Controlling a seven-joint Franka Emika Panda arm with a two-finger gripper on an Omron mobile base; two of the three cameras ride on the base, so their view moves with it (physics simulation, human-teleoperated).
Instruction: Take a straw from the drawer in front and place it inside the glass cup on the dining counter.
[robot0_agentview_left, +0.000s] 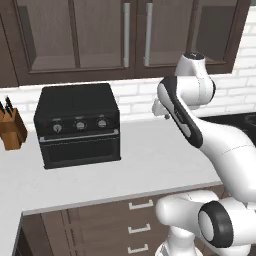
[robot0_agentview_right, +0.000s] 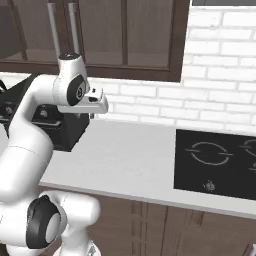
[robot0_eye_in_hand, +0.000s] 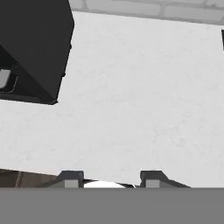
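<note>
Three short silver handles stacked one under another mark the dark brown drawer fronts you see below the white worktop in the left base view, all of them closed flush, so you cannot tell where the straw lies. On that worktop a black toaster oven sits toward the left, with a wooden knife block just beside it at the frame edge. Behind them runs a white brick wall, and above hang dark wall cabinets with upright silver handles. The white arm rises from the lower right and bends over the counter, its hand turned downward past the oven's right side. In the right base view you find the same arm folded high at the left, with the hand's white body in front of the oven's corner, and a black cooktop set into the worktop well to the right. Dark cabinet fronts run below the counter edge. In the hand view the gripper hovers above bare white worktop, well clear of it; its two dark fingertips stand apart with nothing between them, so you can read it as released and empty. The oven's black corner shows at that view's upper left.
</note>
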